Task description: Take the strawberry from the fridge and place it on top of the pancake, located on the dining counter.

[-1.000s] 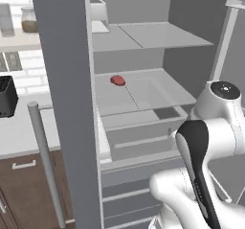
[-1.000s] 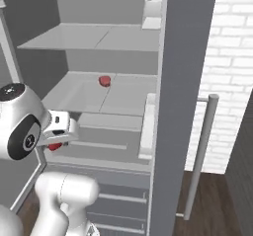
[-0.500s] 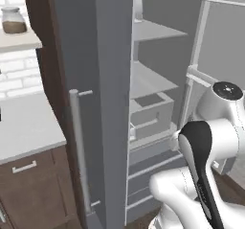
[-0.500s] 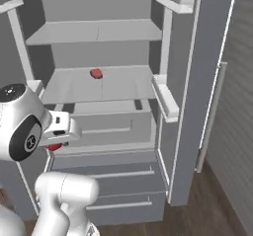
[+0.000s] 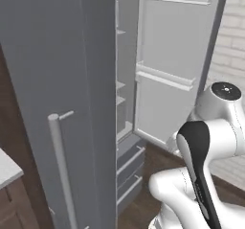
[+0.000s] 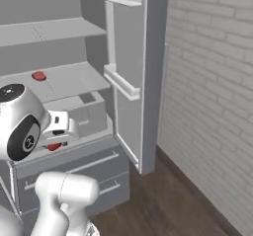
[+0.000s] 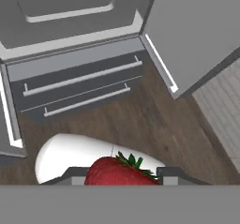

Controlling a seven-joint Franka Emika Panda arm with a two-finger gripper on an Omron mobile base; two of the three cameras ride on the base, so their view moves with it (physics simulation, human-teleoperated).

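Your gripper point(image 7: 123, 178) is pinched partway shut on the strawberry point(image 7: 119, 171), low before the open fridge point(image 6: 64, 106); any jolt while driving could roll that small tapered fruit out onto the wood floor point(image 7: 154, 124).

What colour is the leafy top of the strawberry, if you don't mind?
Green, above the red strawberry; the hand view shows it best.

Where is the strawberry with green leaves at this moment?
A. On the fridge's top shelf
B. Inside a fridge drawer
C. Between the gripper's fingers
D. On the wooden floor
C: in the hand view the strawberry sits between the fingers of the gripper, above the wooden floor in front of the fridge drawers.
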